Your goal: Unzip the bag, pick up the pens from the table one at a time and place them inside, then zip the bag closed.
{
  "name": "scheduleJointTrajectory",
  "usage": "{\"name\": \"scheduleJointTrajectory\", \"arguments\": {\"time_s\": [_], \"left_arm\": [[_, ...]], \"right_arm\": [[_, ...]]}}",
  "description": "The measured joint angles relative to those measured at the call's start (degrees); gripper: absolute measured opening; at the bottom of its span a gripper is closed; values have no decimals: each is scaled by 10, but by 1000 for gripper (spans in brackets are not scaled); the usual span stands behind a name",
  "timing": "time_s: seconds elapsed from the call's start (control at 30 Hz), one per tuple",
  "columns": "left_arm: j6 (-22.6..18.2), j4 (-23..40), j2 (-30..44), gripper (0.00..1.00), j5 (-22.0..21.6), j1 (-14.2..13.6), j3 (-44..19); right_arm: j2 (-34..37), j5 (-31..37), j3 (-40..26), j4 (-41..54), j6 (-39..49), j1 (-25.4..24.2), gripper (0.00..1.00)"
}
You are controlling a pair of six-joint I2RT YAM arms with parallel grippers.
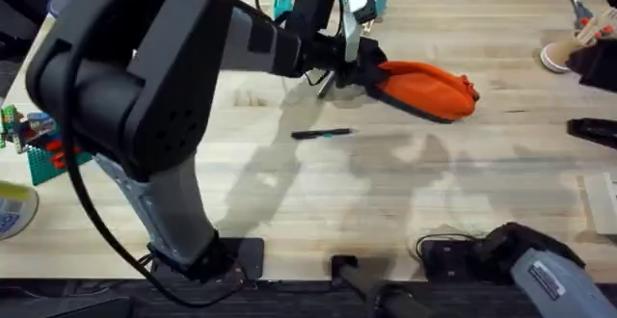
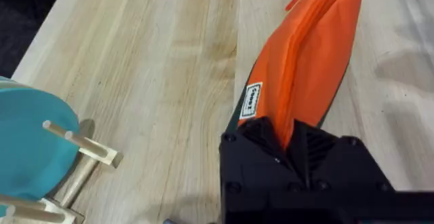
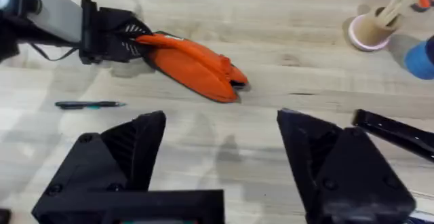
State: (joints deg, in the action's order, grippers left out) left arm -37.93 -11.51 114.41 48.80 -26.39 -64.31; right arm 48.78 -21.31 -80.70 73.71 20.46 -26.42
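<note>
**Bag anchored at one end, zipper not yet opened**

Bag (image 1: 429,89) lies on its side on the tabletop (image 1: 386,193), towards the far middle, its zipper seam running along the upper edge and appearing closed for the whole length seen from the left wrist. Left gripper (image 1: 359,72) is clamped on the near end of the bag, beside the small white label (image 2: 251,100); the black fingers (image 2: 268,146) pinch the orange fabric between them. Right gripper (image 3: 220,149) hangs above bare tabletop nearer the arm bases, jaws spread wide and holding nothing. One pen (image 1: 323,134), black with a greenish accent, rests on the tabletop a short way in front of the bag and apart from it. A second, pale object (image 1: 326,89) lies just beside the left gripper; whether it is the silver pen cannot be told.

Step in hand, as judged: unzipping, at the bracing stage. Next move calls for the right gripper to reach the far end of the bag, find the zipper pull, whose position is not clear, and draw it along the seam against the left gripper's hold.
</note>
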Motion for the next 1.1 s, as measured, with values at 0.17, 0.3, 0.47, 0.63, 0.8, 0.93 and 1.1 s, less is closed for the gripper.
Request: {"name": "scheduleJointTrajectory", "arguments": {"time_s": [0.17,0.3,0.47,0.63,0.8,0.93,1.1], "left_arm": [[0,0,0,41,0,0,0],[0,0,0,41,0,0,0],[0,0,0,41,0,0,0],[0,0,0,42,0,0,0],[0,0,0,41,0,0,0],[0,1,0,41,0,0,0],[0,1,0,41,0,0,0]], "right_arm": [[41,-21,-24,11,36,-13,991],[56,-25,-24,18,64,-14,992],[77,-10,-25,4,88,-16,996],[99,33,-25,19,97,-16,995],[108,55,-25,21,101,-16,996],[116,59,-25,23,143,-16,996],[119,57,-25,27,223,-27,996]]}}
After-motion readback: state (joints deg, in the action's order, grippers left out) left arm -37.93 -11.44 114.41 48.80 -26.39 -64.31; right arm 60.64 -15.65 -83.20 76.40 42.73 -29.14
